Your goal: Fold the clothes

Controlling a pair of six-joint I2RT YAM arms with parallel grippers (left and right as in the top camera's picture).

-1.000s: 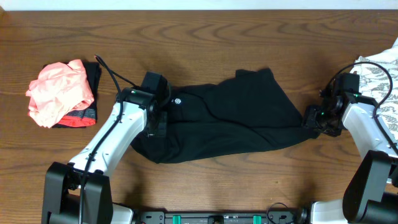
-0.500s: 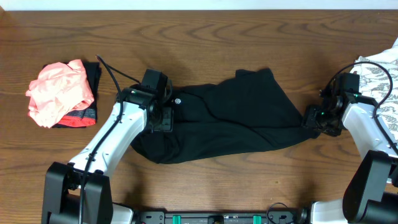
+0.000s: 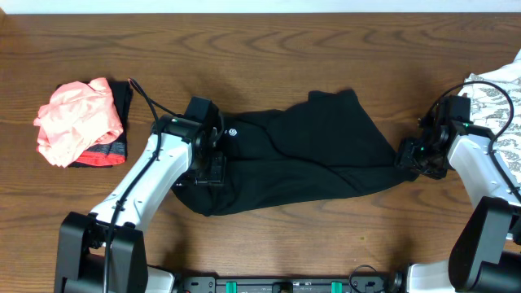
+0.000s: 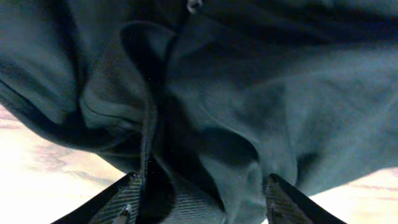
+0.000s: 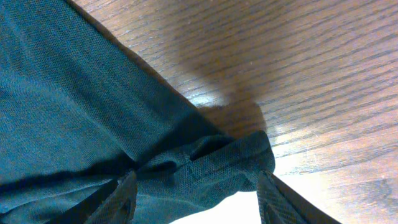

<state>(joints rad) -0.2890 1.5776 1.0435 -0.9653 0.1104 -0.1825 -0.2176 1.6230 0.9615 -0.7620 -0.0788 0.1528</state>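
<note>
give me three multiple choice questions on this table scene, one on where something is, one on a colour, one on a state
1. Where does the crumpled coral-pink fabric garment lie relative to the large black fabric garment?
A) to its right
B) on top of it
C) to its left

2. What colour is the small round logo print on the black garment?
A) white
B) yellow
C) red

3. How does the black garment lie on the brown wooden table?
A) folded into a neat square
B) spread out loose and wrinkled
C) hanging off the table's edge

Answers:
1 C, the overhead view shows it near the left edge, apart from the black one.
2 A, the print shows white against the black cloth.
3 B, creases and uneven edges run across it.
</note>
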